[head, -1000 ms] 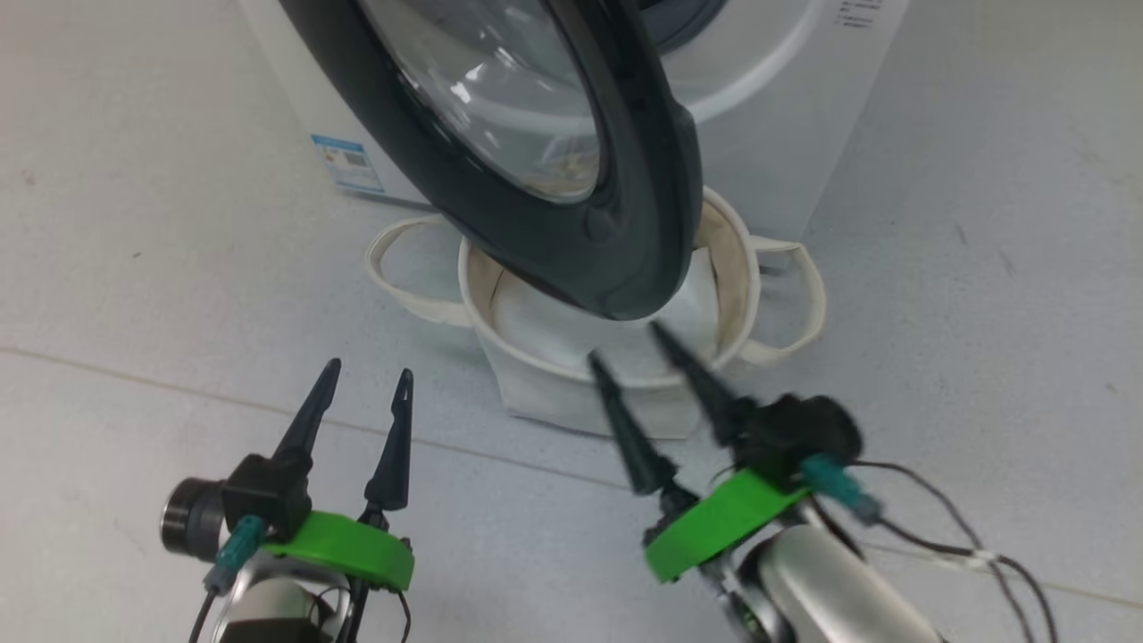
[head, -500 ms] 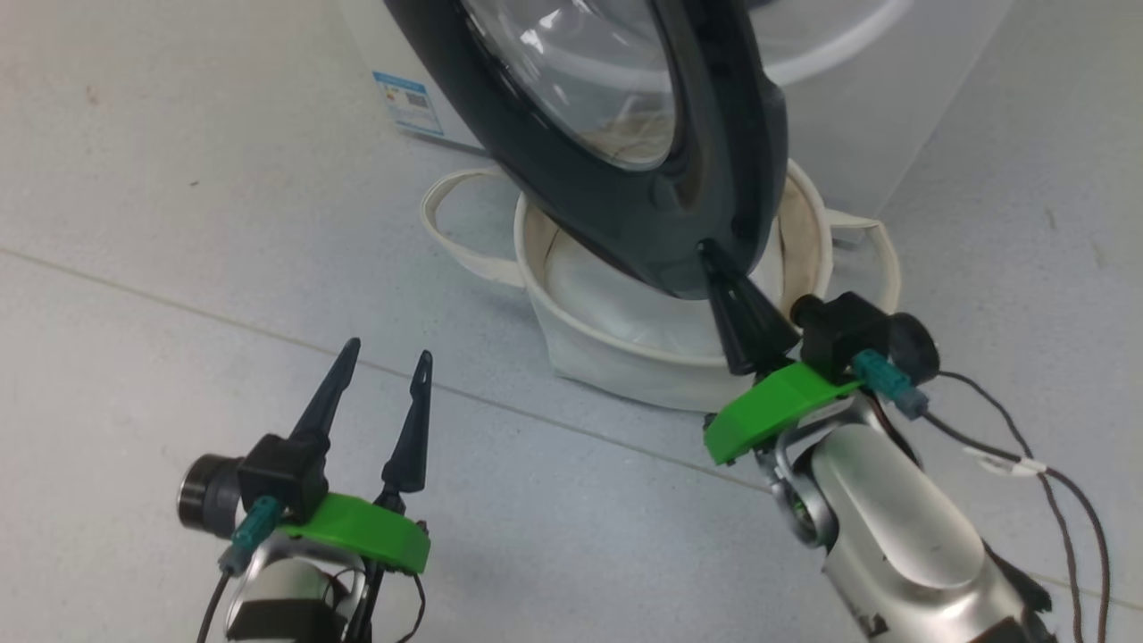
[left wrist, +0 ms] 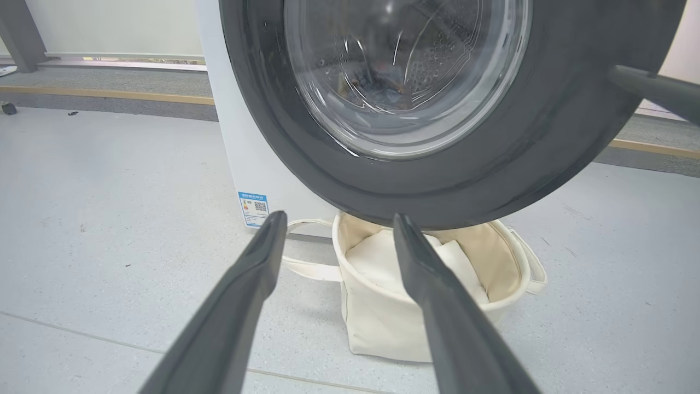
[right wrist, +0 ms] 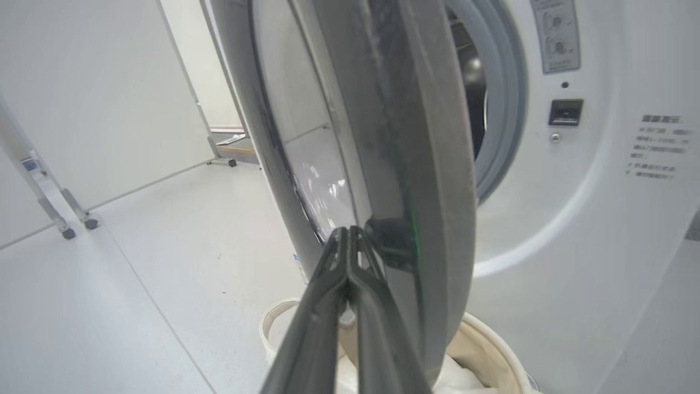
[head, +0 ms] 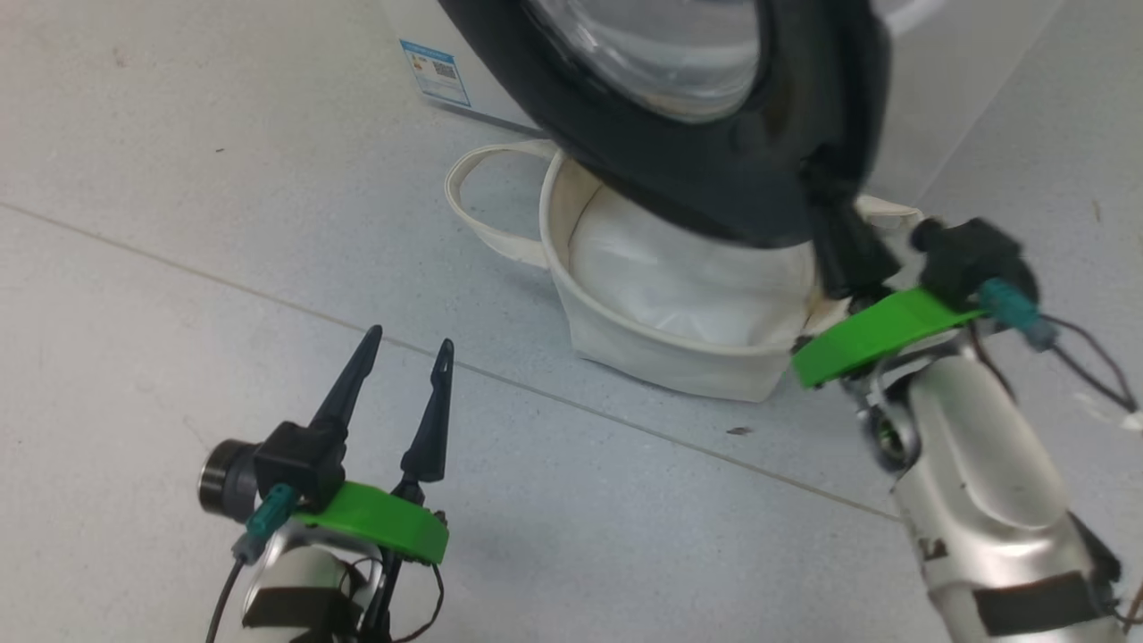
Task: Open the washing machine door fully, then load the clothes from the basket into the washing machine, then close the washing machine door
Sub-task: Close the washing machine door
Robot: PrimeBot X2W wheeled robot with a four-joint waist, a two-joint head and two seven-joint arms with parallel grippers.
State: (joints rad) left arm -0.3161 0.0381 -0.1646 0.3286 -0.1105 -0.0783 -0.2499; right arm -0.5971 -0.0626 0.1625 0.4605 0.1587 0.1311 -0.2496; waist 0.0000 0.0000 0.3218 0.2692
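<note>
The washing machine door (head: 714,179), a black ring round bulging glass, stands partly open over the basket (head: 643,348). My right gripper (head: 826,201) is shut with nothing in it. Its tips (right wrist: 347,230) lie against the door's (right wrist: 415,137) outer face at the lower rim, beside a dark recess. My left gripper (head: 409,338) hangs open over the floor, short of the basket (left wrist: 383,323). Inside the basket I see white clothes. Something bluish shows blurred through the door glass (left wrist: 377,87). The washing machine (right wrist: 574,219) shows its grey-rimmed opening behind the door.
A blue sticker (head: 435,71) marks the machine's lower corner. The basket's looped handle (head: 473,205) sticks out to the left. A metal stand on castors (right wrist: 60,213) is off to the side. Cables (head: 1089,375) trail from my right wrist over grey floor.
My right gripper has shut and moved forward and right from the basket's front to the door's lower rim. The head view has shifted. The left gripper stays open and still.
</note>
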